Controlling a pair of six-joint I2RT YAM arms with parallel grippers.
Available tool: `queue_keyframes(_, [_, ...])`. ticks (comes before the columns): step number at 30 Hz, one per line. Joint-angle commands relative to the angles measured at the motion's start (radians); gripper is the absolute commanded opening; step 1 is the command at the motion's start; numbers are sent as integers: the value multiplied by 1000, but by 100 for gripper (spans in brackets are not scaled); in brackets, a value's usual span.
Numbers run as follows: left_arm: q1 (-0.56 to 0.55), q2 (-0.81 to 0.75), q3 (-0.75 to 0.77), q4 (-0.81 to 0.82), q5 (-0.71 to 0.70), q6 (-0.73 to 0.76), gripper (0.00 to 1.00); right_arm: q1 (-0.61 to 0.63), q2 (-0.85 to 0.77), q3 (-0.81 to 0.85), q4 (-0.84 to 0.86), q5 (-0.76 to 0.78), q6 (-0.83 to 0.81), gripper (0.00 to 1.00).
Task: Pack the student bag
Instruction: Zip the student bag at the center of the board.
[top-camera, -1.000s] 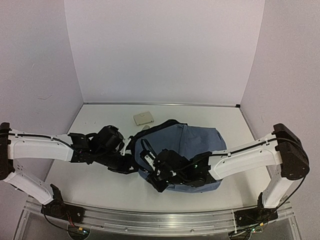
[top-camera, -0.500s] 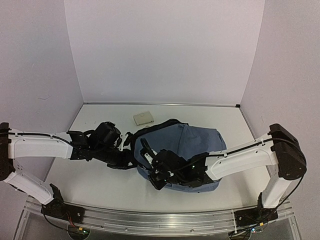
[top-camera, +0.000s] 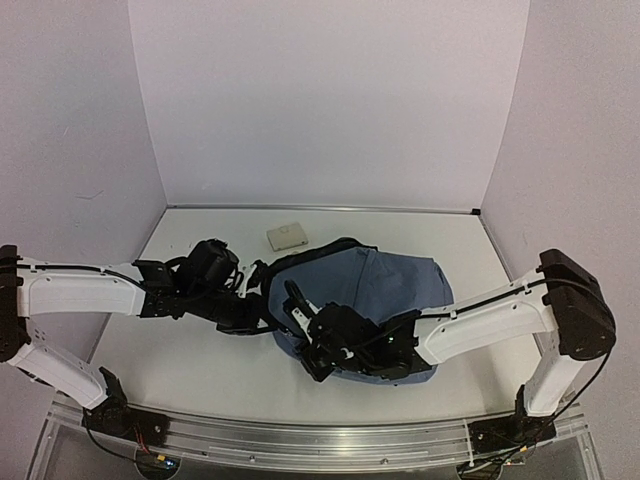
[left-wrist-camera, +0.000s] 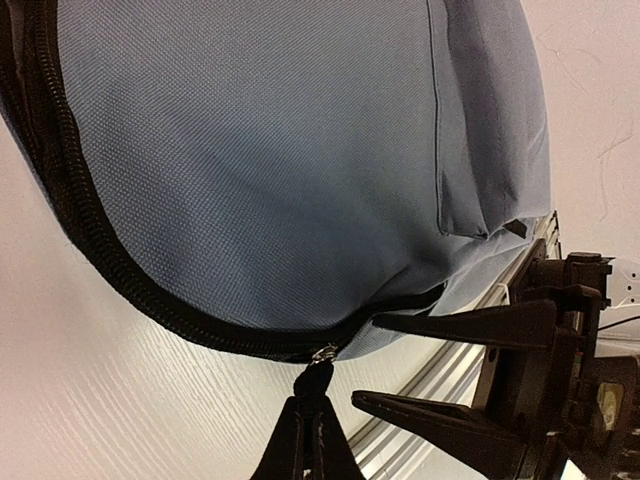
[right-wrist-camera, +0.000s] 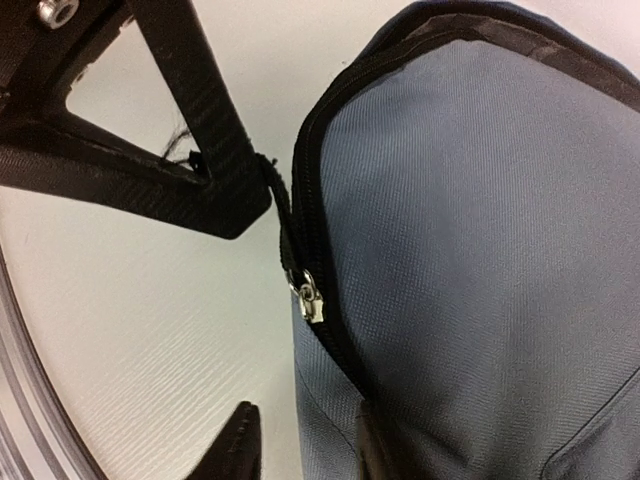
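**Zip work at the bag's corner:** The bag (top-camera: 395, 285) lies flat in the middle of the table (top-camera: 190, 350), its zipped edge turned toward the left arm. The left gripper (left-wrist-camera: 312, 420) is clamped tight on the black zip pull (left-wrist-camera: 318, 378). The pull runs taut to the silver slider (right-wrist-camera: 308, 297) at the bag's front left corner, a hold that looks meant to drag the slider along the zip (left-wrist-camera: 70, 200). The right gripper (right-wrist-camera: 305, 418) sits just beside it with its jaws partway apart. One finger is on the fabric and the other over bare table, so it straddles the bag's edge without visibly pinching it. It seems placed to steady the soft bag against the pull. Whether the zip is being opened or closed cannot be told from here. A small cream square (top-camera: 286, 237) lies on the table just behind the bag, apart from both arms.
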Motion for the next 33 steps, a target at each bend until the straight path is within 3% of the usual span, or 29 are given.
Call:
queue_keyframes(1, [11, -32, 17, 58, 19, -11, 0, 1, -3, 26, 51, 77, -35, 44])
queue_keyframes(15, [18, -50, -8, 98, 46, -31, 0, 1, 85, 48, 127, 151, -61, 51])
queue_keyframes(25, [45, -71, -12, 76, 5, -40, 0, 2, 38, 14, 133, 220, -44, 7])
queue_keyframes(29, [78, -58, 13, 55, -16, -36, 0, 6, 7, -11, 132, 201, -38, 0])
queue_keyframes(33, [116, -41, 46, 50, -21, -24, 0, 13, -29, -32, 123, 180, -21, 0])
